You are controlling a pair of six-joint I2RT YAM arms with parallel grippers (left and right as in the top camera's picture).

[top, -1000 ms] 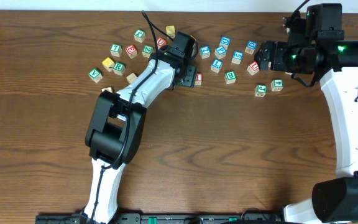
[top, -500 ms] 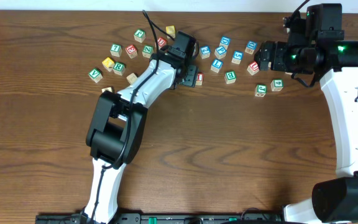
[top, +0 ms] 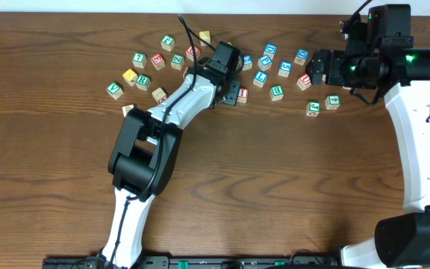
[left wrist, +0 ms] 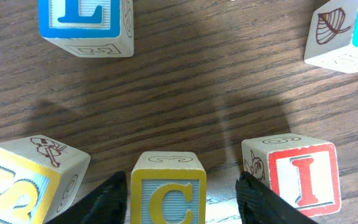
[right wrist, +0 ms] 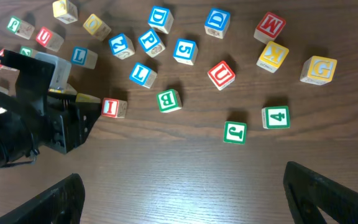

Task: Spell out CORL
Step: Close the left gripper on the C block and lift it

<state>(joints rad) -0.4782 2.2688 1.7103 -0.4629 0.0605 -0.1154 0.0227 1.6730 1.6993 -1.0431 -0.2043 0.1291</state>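
Observation:
In the left wrist view a yellow C block [left wrist: 168, 194] stands between my left gripper's [left wrist: 182, 199] open fingers, with a gap on each side. A blue L block [left wrist: 86, 22] lies ahead of it, a red I block [left wrist: 300, 177] to its right and a yellow S block [left wrist: 17, 186] to its left. In the overhead view my left gripper [top: 226, 73] covers the C block; the I block [top: 242, 94] sits beside it. My right gripper [right wrist: 188, 199] is open, empty and high over the table [top: 316, 69].
Several letter and number blocks are scattered along the far side of the table: green blocks [top: 168, 42] at the left, a blue L [right wrist: 142, 73], green B [right wrist: 168, 99], J [right wrist: 235, 132] and 4 [right wrist: 275, 116], red U [right wrist: 220, 73]. Bare wood [top: 275, 187] fills the near half.
My left gripper has shifted slightly to the right. The red I block sits a little further right than before. The right arm has not moved.

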